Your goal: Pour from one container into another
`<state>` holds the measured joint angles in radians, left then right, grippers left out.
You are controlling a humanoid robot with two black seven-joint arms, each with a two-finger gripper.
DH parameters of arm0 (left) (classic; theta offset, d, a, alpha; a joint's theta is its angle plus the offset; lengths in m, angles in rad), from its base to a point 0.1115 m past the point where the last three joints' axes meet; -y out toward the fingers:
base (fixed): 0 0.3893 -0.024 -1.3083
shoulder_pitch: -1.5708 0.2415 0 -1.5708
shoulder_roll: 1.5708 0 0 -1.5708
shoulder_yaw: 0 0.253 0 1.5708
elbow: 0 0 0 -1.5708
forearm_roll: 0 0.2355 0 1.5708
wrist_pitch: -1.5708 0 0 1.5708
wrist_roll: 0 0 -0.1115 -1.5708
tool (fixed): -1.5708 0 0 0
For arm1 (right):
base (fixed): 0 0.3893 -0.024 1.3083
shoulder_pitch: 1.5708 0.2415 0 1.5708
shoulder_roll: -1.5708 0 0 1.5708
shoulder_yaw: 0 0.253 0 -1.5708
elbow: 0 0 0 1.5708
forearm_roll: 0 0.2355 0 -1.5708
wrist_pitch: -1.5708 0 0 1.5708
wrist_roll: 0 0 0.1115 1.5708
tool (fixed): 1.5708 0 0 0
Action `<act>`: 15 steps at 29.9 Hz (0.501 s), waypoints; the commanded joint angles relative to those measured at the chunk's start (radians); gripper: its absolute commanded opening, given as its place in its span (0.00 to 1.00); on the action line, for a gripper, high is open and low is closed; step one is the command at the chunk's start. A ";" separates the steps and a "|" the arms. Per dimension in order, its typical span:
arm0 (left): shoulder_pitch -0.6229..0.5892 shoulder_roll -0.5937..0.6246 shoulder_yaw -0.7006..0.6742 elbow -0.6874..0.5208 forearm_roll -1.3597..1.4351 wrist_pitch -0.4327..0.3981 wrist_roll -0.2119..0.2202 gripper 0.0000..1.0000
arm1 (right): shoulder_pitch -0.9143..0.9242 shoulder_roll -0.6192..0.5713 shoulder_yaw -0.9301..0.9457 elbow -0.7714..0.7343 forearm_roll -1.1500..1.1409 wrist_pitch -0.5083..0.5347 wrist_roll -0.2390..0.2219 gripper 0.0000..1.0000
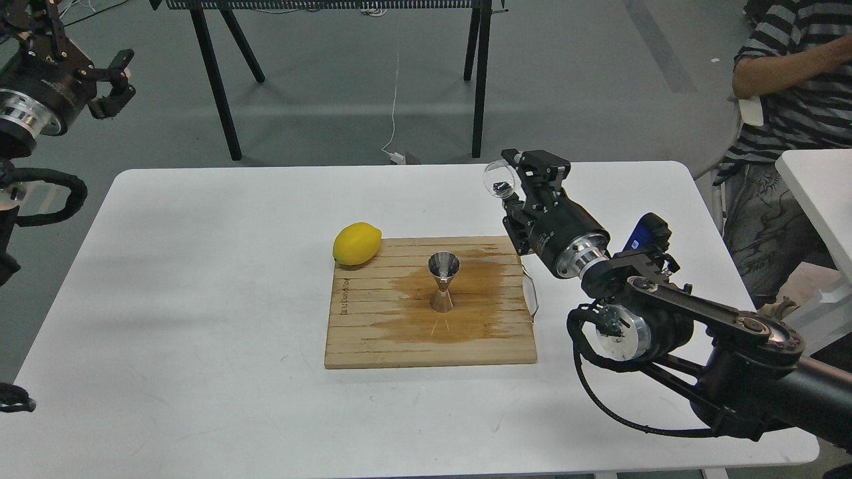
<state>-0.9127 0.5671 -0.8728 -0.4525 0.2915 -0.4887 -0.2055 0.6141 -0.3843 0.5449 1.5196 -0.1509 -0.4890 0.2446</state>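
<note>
The shiny steel jigger (443,282) stands upright in the middle of the wooden board (373,332), on a dark wet stain. My right gripper (522,176) is raised above the table, right of and behind the board, and is shut on the small clear cup (498,181). The cup is held up in the air, well clear of the jigger. My left gripper (112,83) is held high at the far left, off the table, open with nothing between its fingers.
A yellow lemon (357,243) rests at the board's back-left corner. The white table (200,279) carries the board. Black table legs (216,80) stand behind it. A person in a striped shirt (792,93) sits at the right, beside another white table (822,193).
</note>
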 commanded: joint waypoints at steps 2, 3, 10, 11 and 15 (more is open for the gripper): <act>0.000 -0.001 0.000 0.000 0.000 0.000 0.000 1.00 | -0.163 0.001 0.245 0.002 0.112 0.012 -0.022 0.38; 0.000 -0.001 0.000 0.000 0.000 0.000 0.000 1.00 | -0.198 0.004 0.295 0.002 0.125 0.029 -0.028 0.38; 0.000 0.000 0.000 -0.002 0.000 0.000 0.000 1.00 | -0.444 0.024 0.653 -0.032 0.341 0.211 -0.039 0.39; 0.000 0.001 0.000 -0.002 0.000 0.000 0.000 1.00 | -0.460 0.025 0.677 -0.038 0.367 0.222 -0.039 0.39; 0.000 -0.001 0.000 -0.003 0.000 0.000 0.000 1.00 | -0.502 0.080 0.727 -0.084 0.428 0.228 -0.039 0.39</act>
<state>-0.9127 0.5663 -0.8728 -0.4539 0.2914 -0.4887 -0.2055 0.1406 -0.3441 1.2352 1.4686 0.2365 -0.2695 0.2058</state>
